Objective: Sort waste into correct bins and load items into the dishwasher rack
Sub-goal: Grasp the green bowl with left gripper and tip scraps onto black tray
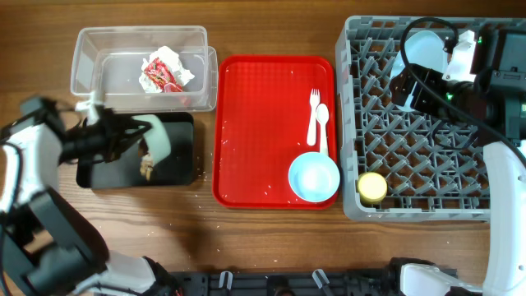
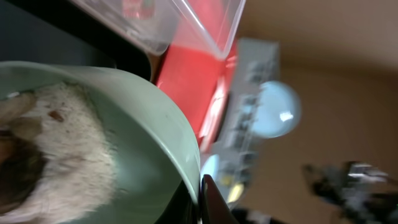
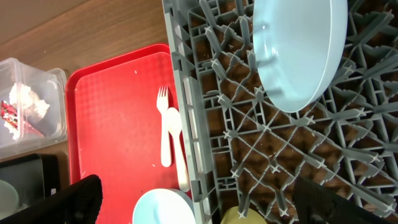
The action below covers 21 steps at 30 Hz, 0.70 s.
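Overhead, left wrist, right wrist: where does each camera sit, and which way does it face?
Overhead: above the table, facing straight down on the flat red serving tray and large grey plastic dishwasher rack; left arm and right arm show.
Left wrist: beside the tilted pale green bowl of rice, facing across toward the rack; two dark fingers show, closed together.
Right wrist: above the rack, facing down on the pale blue round plate; two dark fingers show, wide apart.
Shared: overhead and right wrist both show the white plastic fork.
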Each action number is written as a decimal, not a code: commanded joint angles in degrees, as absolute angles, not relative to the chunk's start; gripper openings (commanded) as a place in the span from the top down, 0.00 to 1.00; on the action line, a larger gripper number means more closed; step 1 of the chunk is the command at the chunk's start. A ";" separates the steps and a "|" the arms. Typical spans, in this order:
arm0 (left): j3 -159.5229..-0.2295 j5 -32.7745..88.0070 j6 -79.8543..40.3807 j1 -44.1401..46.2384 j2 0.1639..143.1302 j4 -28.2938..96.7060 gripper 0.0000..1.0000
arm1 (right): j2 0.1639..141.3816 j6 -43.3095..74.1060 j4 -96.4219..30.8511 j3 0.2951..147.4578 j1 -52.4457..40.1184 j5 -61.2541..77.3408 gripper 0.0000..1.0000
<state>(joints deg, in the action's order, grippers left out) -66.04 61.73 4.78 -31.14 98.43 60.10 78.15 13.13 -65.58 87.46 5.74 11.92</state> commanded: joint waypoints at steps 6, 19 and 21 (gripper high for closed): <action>-63.94 90.39 9.63 -37.04 109.21 60.53 0.96 | 78.22 12.01 -65.52 88.05 5.85 11.62 0.00; -63.96 90.39 6.44 -41.93 109.19 70.78 0.96 | 78.22 11.99 -66.32 88.05 5.85 11.62 0.00; -63.96 90.39 6.44 -41.89 109.19 70.87 0.96 | 78.22 11.94 -66.32 88.05 5.85 11.62 0.00</action>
<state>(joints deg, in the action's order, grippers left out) -64.01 88.64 6.94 -41.63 109.03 70.50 78.15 13.10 -66.28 87.46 5.74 11.92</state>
